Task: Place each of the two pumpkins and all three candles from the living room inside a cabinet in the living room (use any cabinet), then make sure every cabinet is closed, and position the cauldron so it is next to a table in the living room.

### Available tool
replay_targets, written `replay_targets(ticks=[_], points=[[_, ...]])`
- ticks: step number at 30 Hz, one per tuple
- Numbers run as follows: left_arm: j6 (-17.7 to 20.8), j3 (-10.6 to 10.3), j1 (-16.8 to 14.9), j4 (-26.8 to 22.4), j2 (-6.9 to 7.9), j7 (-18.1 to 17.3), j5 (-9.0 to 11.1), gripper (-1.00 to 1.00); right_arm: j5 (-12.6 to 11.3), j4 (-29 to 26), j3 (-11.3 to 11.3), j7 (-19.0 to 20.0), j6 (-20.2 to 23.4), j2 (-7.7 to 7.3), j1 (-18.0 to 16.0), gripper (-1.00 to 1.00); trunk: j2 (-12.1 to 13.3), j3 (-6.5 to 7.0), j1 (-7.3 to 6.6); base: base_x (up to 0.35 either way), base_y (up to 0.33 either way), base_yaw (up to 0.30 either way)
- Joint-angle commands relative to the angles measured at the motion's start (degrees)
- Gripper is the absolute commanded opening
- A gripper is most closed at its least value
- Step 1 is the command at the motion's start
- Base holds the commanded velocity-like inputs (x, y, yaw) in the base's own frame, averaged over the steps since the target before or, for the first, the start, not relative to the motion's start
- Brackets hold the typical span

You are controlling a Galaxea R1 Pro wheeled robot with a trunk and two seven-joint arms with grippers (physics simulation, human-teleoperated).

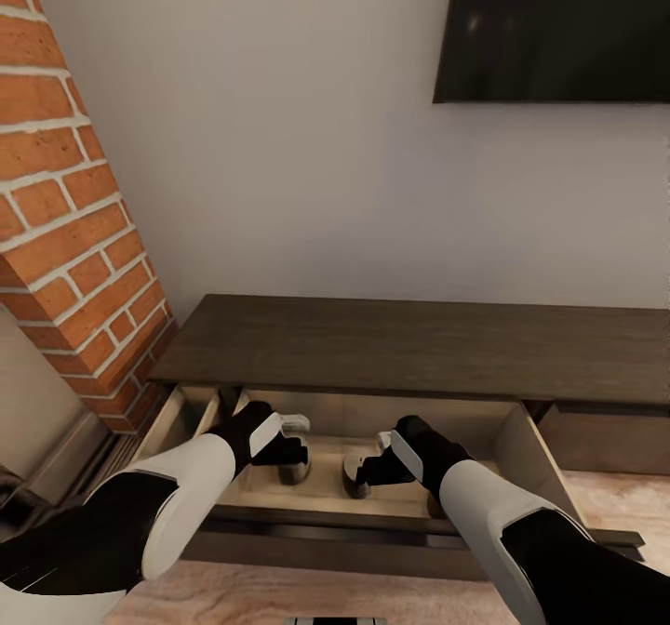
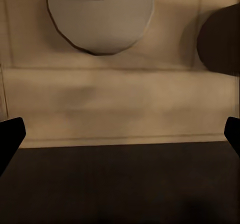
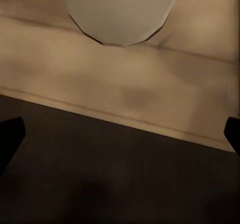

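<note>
While both claws (image 1: 326, 462) hang spread and empty over the open drawer (image 1: 521, 434), candles (image 2: 100, 16) lie just beyond, upright.

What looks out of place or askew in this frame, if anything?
Nothing looks spilled or damaged. The cabinet has one drawer pulled open, with three candles standing upright inside: one below the left hand, one below the right hand, one partly hidden by the right arm. Both hands are open and empty.
</note>
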Motion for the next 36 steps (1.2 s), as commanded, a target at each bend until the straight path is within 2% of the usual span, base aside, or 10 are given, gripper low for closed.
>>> replay_targets(ticks=[1,9,15,17,36], points=[[0.3,-0.4,0.0,-0.1,0.0,0.3,0.6,1.0,-0.3,-0.1,0.4,0.0,0.2,-0.04,0.0,1.0,0.0,0.18,-0.03,0.0,0.0,0.0],[0.5,-0.4,0.0,0.0,0.0,0.3,0.7,1.0,-0.3,-0.1,0.4,-0.2,0.4,-0.04,0.0,1.0,0.1,1.95,-0.24,0.0,0.0,0.0],[6.0,-0.3,0.0,0.1,0.0,0.5,0.8,1.0,-0.3,-0.1,0.3,-0.2,5.5,-0.07,0.0,1.0,0.2,3.28,-0.39,0.0,0.0,0.0],[6.5,-0.2,0.0,0.1,0.0,0.5,0.8,1.0,-0.3,-0.1,0.3,-0.2,5.9,-0.1,0.0,1.0,0.2,3.72,-0.44,0.0,0.0,0.0],[7.3,-0.1,0.0,0.1,0.0,0.4,1.2,1.0,-0.3,-0.1,0.3,-0.2,6.4,-0.08,0.0,1.0,0.8,7.89,-1.12,0.0,0.0,0.0]])
